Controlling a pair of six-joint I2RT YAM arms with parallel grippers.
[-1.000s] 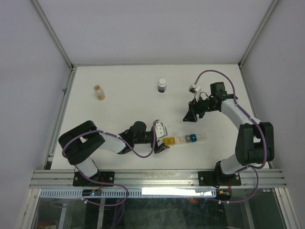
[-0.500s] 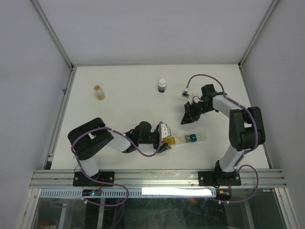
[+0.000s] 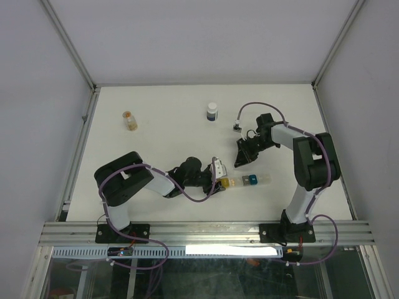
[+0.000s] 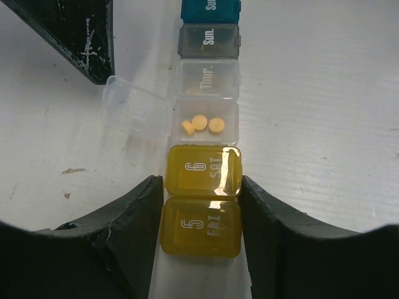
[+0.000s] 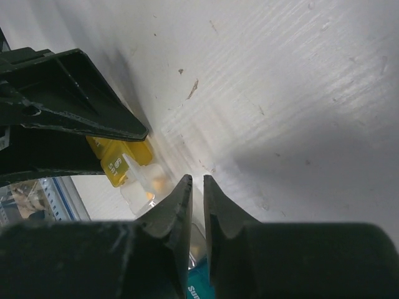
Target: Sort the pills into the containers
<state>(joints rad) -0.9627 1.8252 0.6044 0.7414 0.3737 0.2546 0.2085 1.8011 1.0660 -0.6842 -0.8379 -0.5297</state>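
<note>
Left fingers (image 4: 128, 227) pinch the yellow end of the containers (image 4: 206, 128)

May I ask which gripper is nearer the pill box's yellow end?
Left: the left gripper clamps the pill box at its yellow end; the right gripper hovers by its clear middle.

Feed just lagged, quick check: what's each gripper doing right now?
Left gripper: closed on the yellow end of the containers.
Right gripper: all but closed, nothing between its fingers.
</note>
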